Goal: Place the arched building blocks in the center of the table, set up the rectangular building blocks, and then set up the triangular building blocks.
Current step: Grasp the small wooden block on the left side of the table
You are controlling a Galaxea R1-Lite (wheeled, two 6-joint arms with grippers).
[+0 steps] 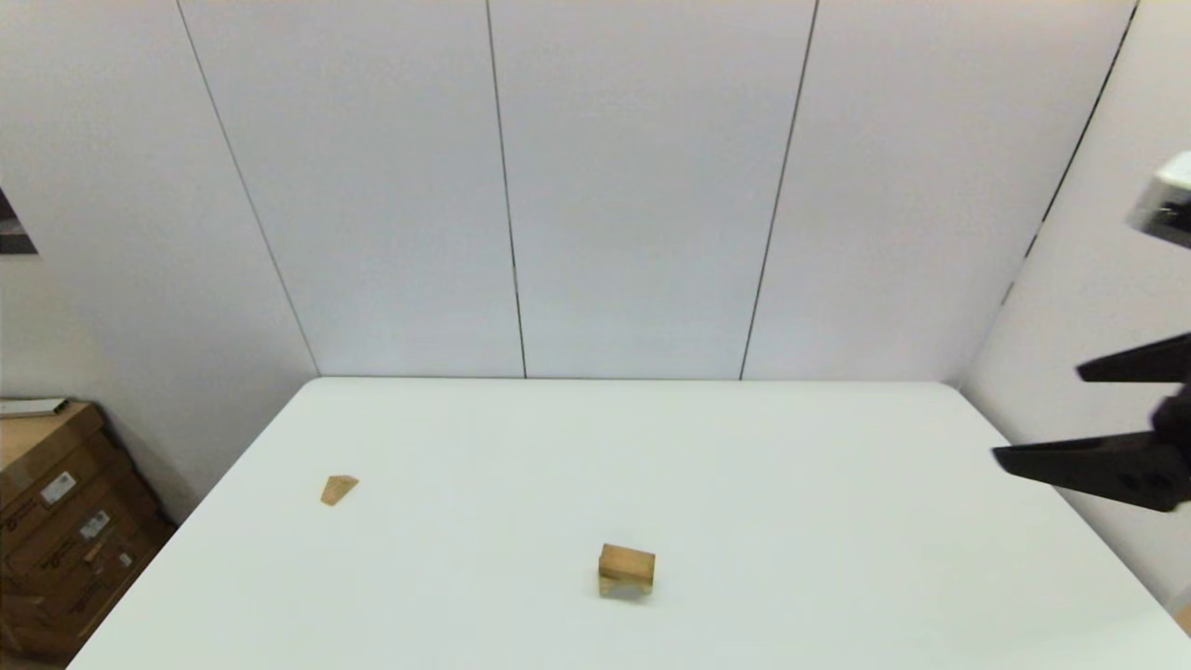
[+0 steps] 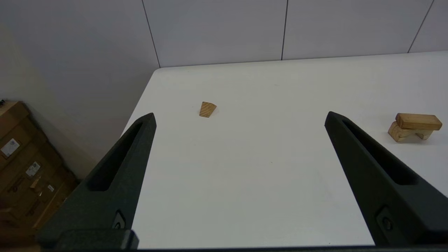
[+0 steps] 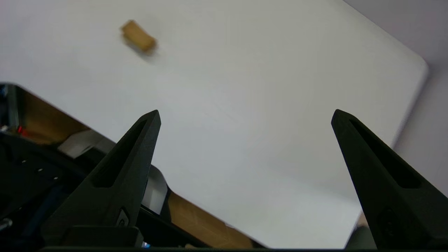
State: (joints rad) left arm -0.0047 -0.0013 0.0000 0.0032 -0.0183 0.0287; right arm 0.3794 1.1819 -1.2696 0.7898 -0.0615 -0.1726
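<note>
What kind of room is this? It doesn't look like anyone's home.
Probably a lab or test room: a bare white table against plain panelled walls, taped cardboard boxes stacked to one side, and only a few wooden blocks set out between two open robot grippers.

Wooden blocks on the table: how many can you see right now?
3. The arched building blocks sit near the middle of the table, the rectangular building blocks lie flat on top of them, and the triangular building blocks lie apart toward the left edge.
</note>
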